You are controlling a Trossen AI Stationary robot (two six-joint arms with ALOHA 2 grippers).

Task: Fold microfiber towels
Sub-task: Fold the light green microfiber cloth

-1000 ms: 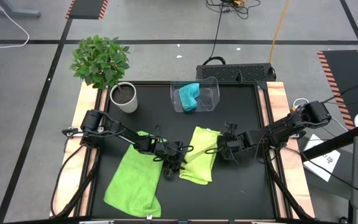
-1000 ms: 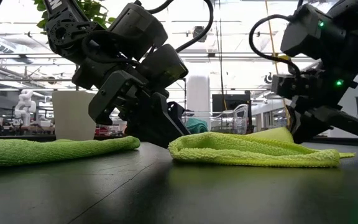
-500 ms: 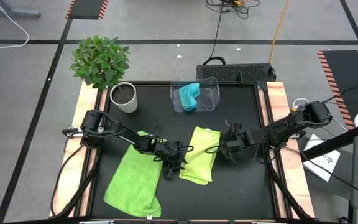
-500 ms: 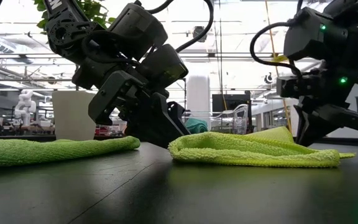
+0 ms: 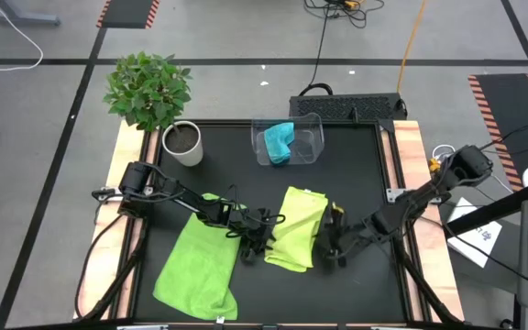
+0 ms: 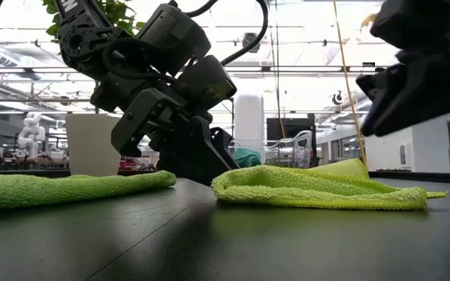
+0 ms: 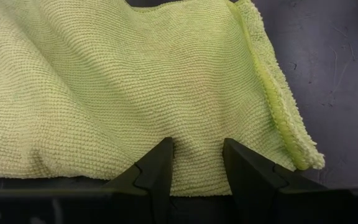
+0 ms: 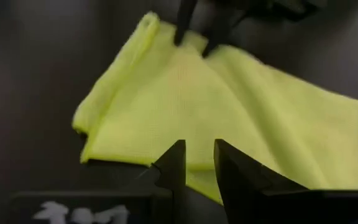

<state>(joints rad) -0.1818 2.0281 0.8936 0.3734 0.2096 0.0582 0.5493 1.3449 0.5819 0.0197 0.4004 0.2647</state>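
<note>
A folded lime-green towel [image 5: 296,234] lies flat in the middle of the black table. My left gripper [image 5: 262,231] rests open on its left edge, reaching over a second lime-green towel [image 5: 195,270] that lies spread at the near left. My right gripper [image 5: 331,247] hangs open above the table just off the folded towel's near right corner and touches nothing. In the right wrist view the towel [image 8: 185,106] lies beyond its fingers. A turquoise towel [image 5: 278,142] lies bunched in the clear bin [image 5: 312,139] at the far middle. My left gripper rests its two parted fingers on the folded towel's left edge [image 7: 196,177]. The fingers [image 7: 157,171] slant down at it from the table's left. The towel lies flat on the table, slack.
A potted plant [image 5: 149,96] in a white pot [image 5: 183,144] stands at the far left corner. A black box [image 5: 346,105] sits beyond the far edge. Bare table shows at the near right and far right.
My right gripper has drawn away from the folded towel's right edge. It has risen and swung toward the table's near edge, and it has tipped up. The towel lies as before.
</note>
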